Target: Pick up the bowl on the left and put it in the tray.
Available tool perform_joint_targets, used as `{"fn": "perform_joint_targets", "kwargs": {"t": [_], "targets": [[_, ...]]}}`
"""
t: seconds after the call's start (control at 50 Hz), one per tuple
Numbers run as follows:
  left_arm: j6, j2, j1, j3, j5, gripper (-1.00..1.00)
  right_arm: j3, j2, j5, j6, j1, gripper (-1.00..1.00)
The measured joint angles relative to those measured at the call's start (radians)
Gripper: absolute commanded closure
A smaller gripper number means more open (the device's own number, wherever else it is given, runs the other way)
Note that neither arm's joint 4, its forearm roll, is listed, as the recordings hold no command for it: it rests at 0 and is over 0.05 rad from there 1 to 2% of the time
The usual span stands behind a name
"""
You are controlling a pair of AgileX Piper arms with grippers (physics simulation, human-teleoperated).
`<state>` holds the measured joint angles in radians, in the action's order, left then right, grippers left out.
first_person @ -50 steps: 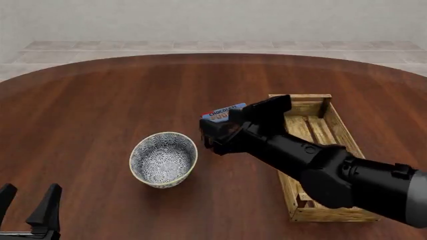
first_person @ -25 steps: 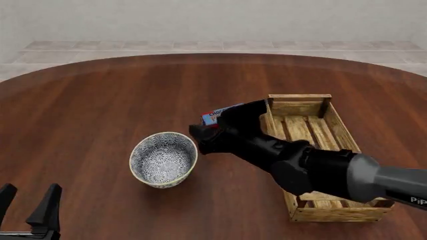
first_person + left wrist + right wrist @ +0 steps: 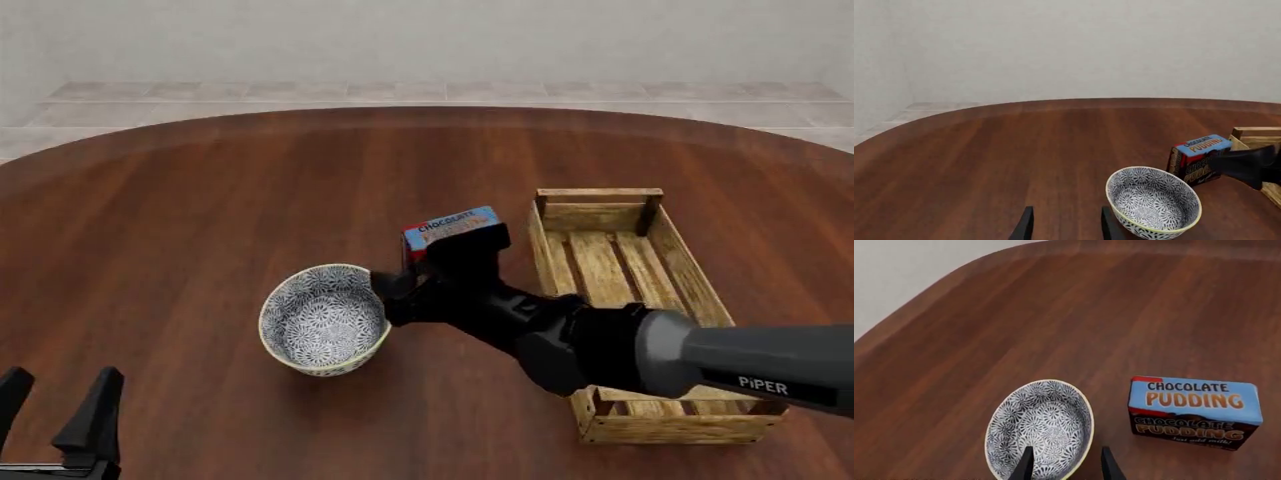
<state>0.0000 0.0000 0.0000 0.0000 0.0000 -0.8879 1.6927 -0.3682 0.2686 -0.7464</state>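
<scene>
Right tool (image 3: 390,290): fingers apart, straddling the bowl's (image 3: 324,318) near rim
Left tool (image 3: 60,412): fingers apart, low, well clear
Tray (image 3: 674,258): right of the chocolate pudding box (image 3: 451,227)

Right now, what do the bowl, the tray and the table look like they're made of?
The bowl looks like glazed ceramic: smooth, with a dense black-and-white floral print and a cream rim. The tray looks like unfinished light wood: pale slats with visible grain and corner posts. The table looks like dark reddish-brown wood with a soft sheen and long grain streaks, though it could be veneer.
</scene>
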Motion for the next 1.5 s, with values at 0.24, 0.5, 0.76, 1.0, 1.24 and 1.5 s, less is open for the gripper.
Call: {"fn": "perform_joint_targets", "kwargs": {"t": [0.24, 0.5, 0.76, 1.0, 1.24, 1.5], "targets": [[0.0, 0.0, 0.0, 0.0, 0.0, -1.0, 0.003, 0.044, -0.032, 0.024, 0.01, -1.0], [0.0, 0.0, 0.0, 0.0, 0.0, -1.0, -0.003, 0.1, -0.062, 0.047, 0.026, -1.0], [0.0, 0.0, 0.0, 0.0, 0.0, -1.0, -0.036, 0.17, -0.068, 0.054, 0.035, -1.0], [0.0, 0.0, 0.0, 0.0, 0.0, -1.0, -0.081, 0.231, -0.056, 0.056, 0.035, -1.0], [0.0, 0.0, 0.0, 0.0, 0.0, -1.0, -0.122, 0.284, -0.045, 0.063, 0.025, -1.0], [0.0, 0.0, 0.0, 0.0, 0.0, -1.0, -0.154, 0.334, -0.041, 0.073, 0.011, -1.0]]}}
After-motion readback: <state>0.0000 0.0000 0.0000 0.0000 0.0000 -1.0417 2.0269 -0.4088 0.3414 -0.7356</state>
